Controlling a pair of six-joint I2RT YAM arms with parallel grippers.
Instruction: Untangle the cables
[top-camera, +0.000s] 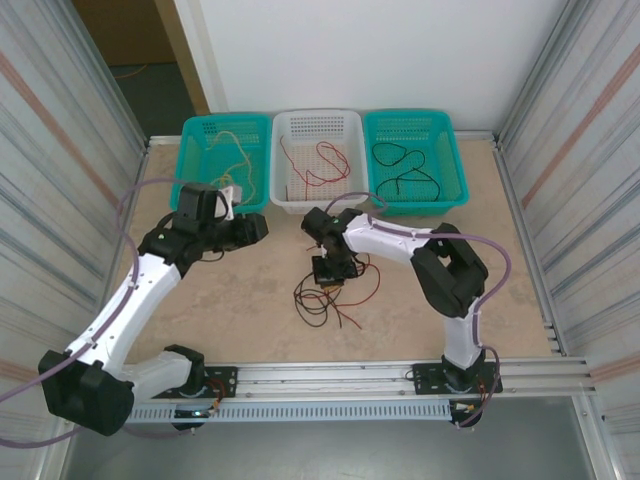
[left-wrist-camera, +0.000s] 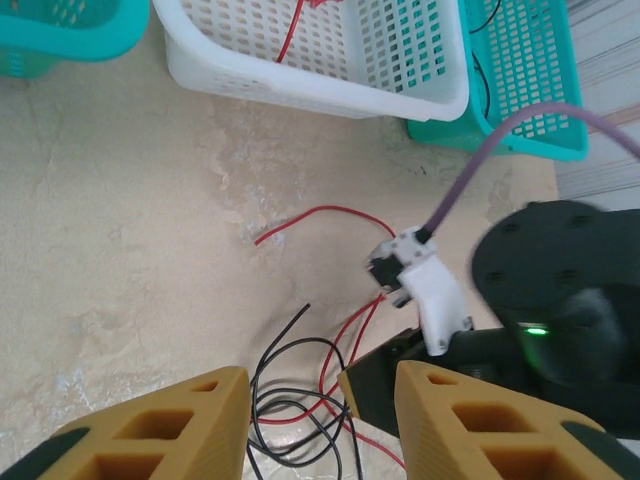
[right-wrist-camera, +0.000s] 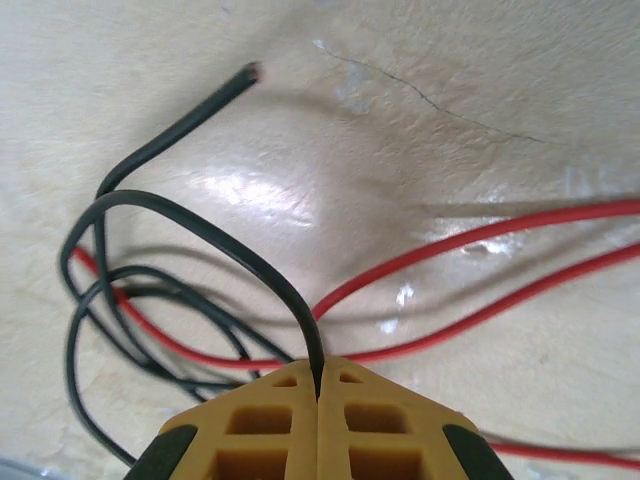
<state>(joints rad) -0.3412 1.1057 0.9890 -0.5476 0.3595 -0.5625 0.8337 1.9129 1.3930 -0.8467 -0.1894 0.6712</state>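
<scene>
Right wrist close-up: right gripper tight on black cable; left gripper agape

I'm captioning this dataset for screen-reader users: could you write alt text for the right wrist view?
The right gripper's yellow fingers are shut on a thin black cable over a beige table. The black cable loops away to the left, its cut end lying free, and a red cable crosses those loops and runs off to the right.

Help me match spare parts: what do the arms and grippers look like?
Left arm and right arm: white links, black joints, a purple-grey hose along each. Left gripper and right gripper: mustard-yellow with hollow cells, black at the base.
</scene>
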